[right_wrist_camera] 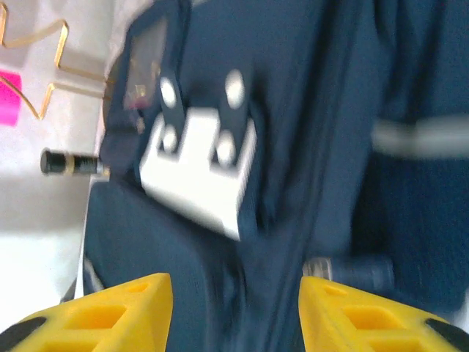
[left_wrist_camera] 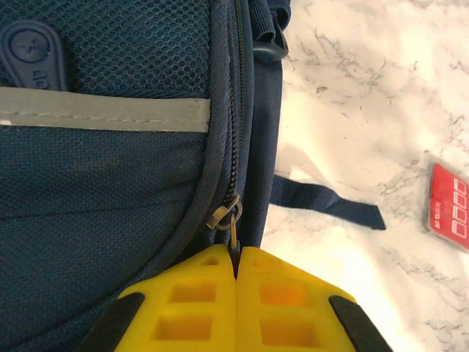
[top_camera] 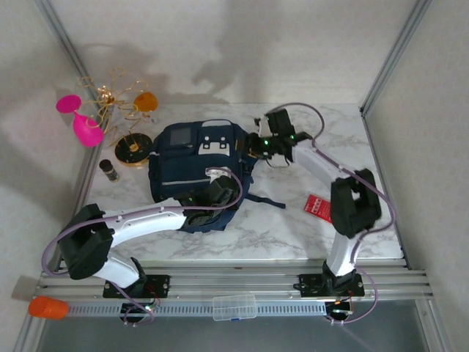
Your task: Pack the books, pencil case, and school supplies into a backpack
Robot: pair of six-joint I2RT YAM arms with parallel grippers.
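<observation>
from above, the backpack [top_camera: 183, 158] lies flat mid-bench [top_camera: 278, 235], with your left pincer [top_camera: 218, 192] down at its near right edge and your right pincer [top_camera: 270, 138] at its far right corner. the red packet [top_camera: 318, 204] sits on the marble well apart to the right, not yet packed. in the left wrist view, the left pincer [left_wrist_camera: 236, 258] is clenched on the zip pull [left_wrist_camera: 230, 214], the tab pinched between its tips, and a loose strap [left_wrist_camera: 326, 202] trails on the bench beside the bag. in the right wrist view, which is blurred, the right pincer [right_wrist_camera: 236, 293] is released. its fingers stand wide apart over dark fabric near the white patch [right_wrist_camera: 196, 172] and grasp nothing. the risks as i judge them: the tab is thin and held only at the tips, so a sideways tug may slip it free. with nothing pinning the bag, hauling on the zip could drag the whole backpack along instead of running the slider, or jam it at the curve.
</observation>
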